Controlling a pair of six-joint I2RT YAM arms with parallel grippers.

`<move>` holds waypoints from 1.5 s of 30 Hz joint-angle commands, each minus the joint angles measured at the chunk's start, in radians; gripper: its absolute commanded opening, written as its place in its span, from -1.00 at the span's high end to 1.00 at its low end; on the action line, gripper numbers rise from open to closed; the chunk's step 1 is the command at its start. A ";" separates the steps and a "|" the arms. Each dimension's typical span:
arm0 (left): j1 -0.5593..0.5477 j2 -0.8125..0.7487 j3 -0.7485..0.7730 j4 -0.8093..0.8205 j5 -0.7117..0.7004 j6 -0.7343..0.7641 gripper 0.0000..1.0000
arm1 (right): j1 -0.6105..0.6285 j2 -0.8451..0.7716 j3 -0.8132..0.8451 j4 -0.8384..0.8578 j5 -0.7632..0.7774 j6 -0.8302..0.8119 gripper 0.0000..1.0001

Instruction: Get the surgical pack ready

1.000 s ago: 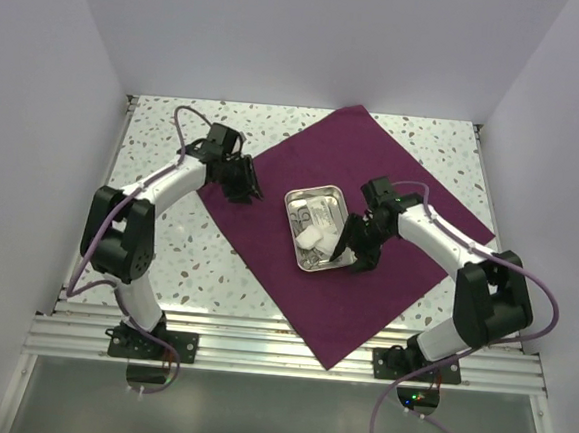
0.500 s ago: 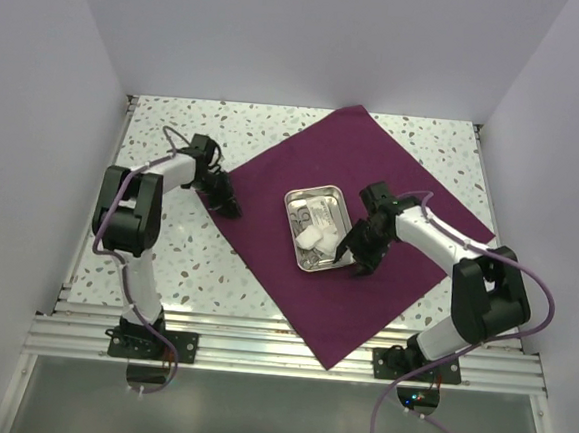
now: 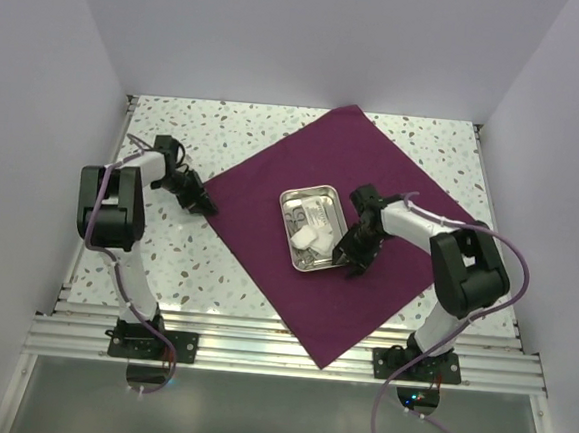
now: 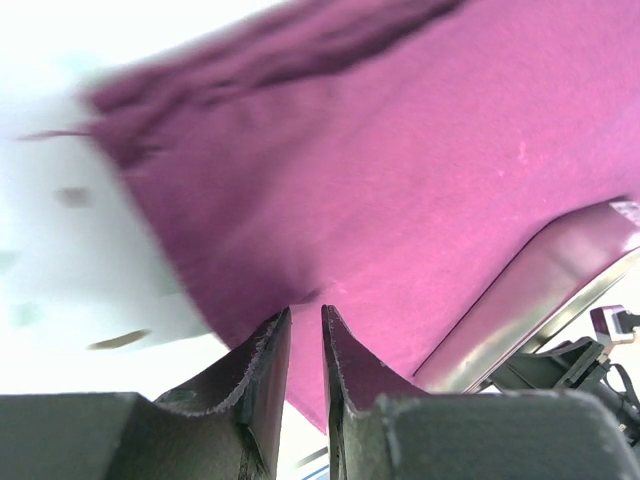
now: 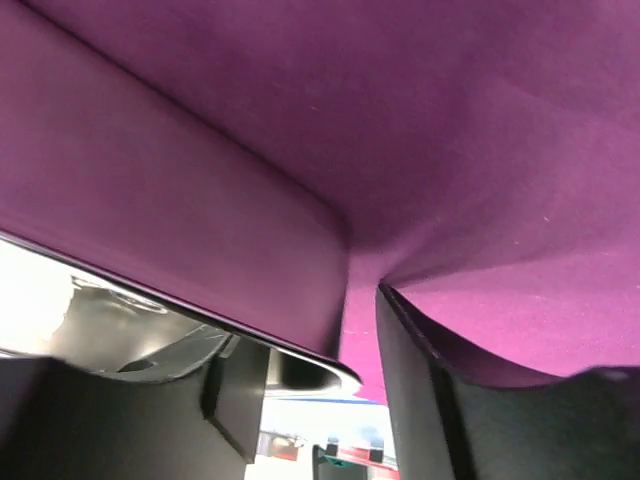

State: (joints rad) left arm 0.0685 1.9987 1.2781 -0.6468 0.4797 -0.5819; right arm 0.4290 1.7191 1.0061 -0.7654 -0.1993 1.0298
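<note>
The surgical pack's purple cloth point(image 3: 373, 173) lies spread flat as a diamond on the table. On its middle stands a metal tray point(image 3: 293, 194) with white pieces point(image 3: 313, 236) and small instruments in it. My left gripper point(image 3: 204, 206) is at the cloth's left corner. In the left wrist view its jaws point(image 4: 305, 315) are nearly together, with the cloth point(image 4: 400, 150) bunched at their tips. My right gripper point(image 3: 351, 261) is at the tray's right near corner. Its jaws point(image 5: 320, 330) straddle the tray wall point(image 5: 150, 200), one finger inside and one outside on the cloth point(image 5: 450, 120), with a gap left.
The speckled tabletop point(image 3: 166, 257) shows left of the cloth and at the far corners. White walls close in the left, back and right. An aluminium rail point(image 3: 279, 346) runs along the near edge by the arm bases.
My left gripper has moved left off the cloth's upper-left part to its left corner and narrowed. The right gripper has closed in on the tray's corner. Tray and cloth have shifted slightly left.
</note>
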 commanded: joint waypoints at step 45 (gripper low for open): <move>0.255 0.029 -0.034 0.012 -0.119 0.096 0.45 | -0.125 0.458 0.862 -0.374 0.117 -1.203 1.00</move>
State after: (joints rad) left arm 0.3073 2.0258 1.2919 -0.6930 0.5461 -0.5549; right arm 0.2962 2.2223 1.8549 -1.1202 -0.0635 -0.0708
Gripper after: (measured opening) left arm 0.264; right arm 0.186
